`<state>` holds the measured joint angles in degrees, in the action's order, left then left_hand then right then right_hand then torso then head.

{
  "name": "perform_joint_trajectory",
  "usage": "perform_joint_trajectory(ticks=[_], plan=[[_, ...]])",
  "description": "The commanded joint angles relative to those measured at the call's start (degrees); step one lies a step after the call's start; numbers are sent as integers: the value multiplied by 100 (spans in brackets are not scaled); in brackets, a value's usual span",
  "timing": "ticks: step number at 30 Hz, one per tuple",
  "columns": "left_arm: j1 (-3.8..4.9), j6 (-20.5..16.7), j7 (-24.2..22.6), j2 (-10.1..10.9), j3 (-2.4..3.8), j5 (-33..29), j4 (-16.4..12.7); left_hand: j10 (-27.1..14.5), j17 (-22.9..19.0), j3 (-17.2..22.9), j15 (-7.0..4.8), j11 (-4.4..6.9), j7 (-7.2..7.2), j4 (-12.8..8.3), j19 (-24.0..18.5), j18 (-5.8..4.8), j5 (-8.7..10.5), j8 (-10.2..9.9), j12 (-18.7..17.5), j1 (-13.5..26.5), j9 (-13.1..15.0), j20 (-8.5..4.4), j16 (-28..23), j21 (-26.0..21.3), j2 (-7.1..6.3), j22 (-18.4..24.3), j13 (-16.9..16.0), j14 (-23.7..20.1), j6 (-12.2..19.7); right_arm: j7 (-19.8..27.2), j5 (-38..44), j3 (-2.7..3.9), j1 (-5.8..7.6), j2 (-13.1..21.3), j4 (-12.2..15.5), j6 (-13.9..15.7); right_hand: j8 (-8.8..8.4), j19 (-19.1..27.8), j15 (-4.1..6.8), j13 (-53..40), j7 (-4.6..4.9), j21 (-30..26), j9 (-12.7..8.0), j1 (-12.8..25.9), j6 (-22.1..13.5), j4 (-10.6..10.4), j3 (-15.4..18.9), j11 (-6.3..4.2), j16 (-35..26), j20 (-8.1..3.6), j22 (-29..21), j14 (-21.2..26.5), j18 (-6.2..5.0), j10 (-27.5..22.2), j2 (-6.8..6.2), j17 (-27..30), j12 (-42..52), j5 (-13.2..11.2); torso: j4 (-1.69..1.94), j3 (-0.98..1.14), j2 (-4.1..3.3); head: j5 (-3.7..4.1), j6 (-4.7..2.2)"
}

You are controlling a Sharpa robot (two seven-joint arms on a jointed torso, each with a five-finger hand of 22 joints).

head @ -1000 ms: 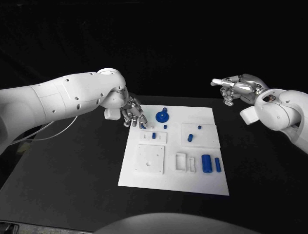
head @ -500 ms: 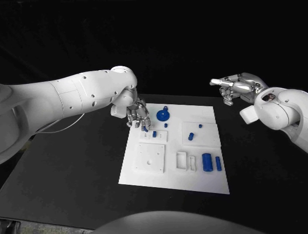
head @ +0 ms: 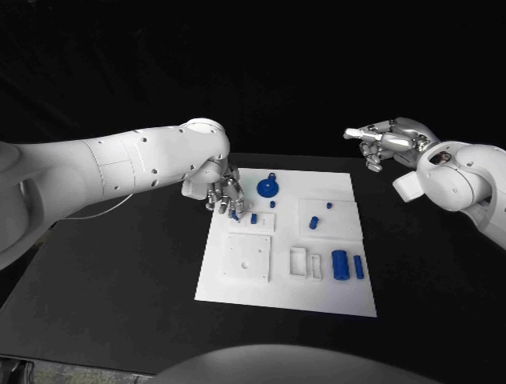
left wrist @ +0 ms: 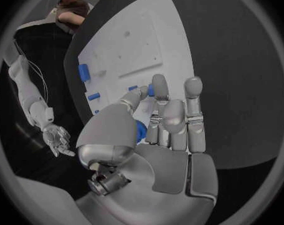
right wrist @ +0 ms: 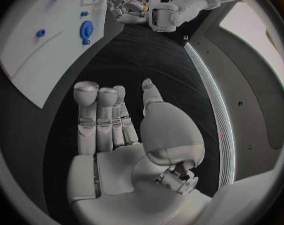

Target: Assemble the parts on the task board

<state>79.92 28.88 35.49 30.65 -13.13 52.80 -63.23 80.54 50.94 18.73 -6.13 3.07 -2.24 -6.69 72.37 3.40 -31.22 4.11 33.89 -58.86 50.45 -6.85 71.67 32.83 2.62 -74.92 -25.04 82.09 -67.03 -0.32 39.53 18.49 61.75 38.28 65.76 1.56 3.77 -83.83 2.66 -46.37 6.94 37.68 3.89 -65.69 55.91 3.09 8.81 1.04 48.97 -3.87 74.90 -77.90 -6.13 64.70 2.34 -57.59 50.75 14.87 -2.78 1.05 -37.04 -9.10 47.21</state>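
Note:
The white task board [head: 323, 298] lies mid-table. A round blue disc part [head: 268, 189] stands near its far edge, small blue pegs [head: 315, 223] sit around the middle, and a blue cylinder [head: 341, 266] lies towards the near right. My left hand [head: 222, 194] hovers over the board's far left corner, thumb and fingers closed on a small blue part [left wrist: 151, 90]. The disc [left wrist: 140, 131] shows behind the thumb. My right hand [head: 383, 144] is raised off the board at the far right, open and empty [right wrist: 123, 135].
White raised blocks and recessed plates [head: 248, 258] sit on the board's left and middle. Black table [head: 114, 280] surrounds the board [right wrist: 29, 60] on all sides. The left arm's bulky white forearm [head: 126, 164] reaches in above the table's left side.
The left hand has shifted slightly rightward, over the board's far left corner, and its arm has swung further in. The right hand has stayed where it was.

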Motion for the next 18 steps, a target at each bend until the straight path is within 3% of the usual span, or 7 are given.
perform_joint_trajectory(ticks=[1, 6, 18], plan=[[-26, -298, -106, 7, -2, 230, -45, 55, 1, 901, 6, 11, 158, -863, 15, -29, -39, 6, 19, -71, 12, -19, 23, 35, 11, -98, 10, 42, -182, 36, 51, 2, -6, -3, 7, -92, -13, -263, 28, 5, -4, -35, -7, -33, 25, 44, -4, -8, -28, -16, 430, -1, -60, 39, 25, 7, -21, 26, 2, 0, -1, -3, 13], [-79, -443, -149, 1, -5, 226, -75, 57, -7, 901, 3, 11, 159, -859, 18, -28, -33, 7, 19, -72, 16, -21, 18, 34, 10, -98, 10, 41, -185, 38, 51, 2, -11, -7, 3, -96, -13, -263, 28, 5, -4, -35, -7, -33, 25, 44, -4, -8, -28, -16, 430, -1, -60, 39, 25, 7, -21, 26, -7, -6, -1, 3, 6], [-111, -403, -158, -13, -6, 209, -102, 61, -9, 906, 6, 11, 160, -841, 25, -31, -23, 8, 14, -82, 38, -19, 10, 23, 2, -99, 13, 49, -181, 39, 51, 2, -24, -4, -1, -109, -13, -263, 28, 5, -4, -35, -7, -33, 25, 44, -4, -8, -28, -16, 430, -1, -60, 39, 25, 7, -21, 26, -3, 10, 2, 5, 22]])
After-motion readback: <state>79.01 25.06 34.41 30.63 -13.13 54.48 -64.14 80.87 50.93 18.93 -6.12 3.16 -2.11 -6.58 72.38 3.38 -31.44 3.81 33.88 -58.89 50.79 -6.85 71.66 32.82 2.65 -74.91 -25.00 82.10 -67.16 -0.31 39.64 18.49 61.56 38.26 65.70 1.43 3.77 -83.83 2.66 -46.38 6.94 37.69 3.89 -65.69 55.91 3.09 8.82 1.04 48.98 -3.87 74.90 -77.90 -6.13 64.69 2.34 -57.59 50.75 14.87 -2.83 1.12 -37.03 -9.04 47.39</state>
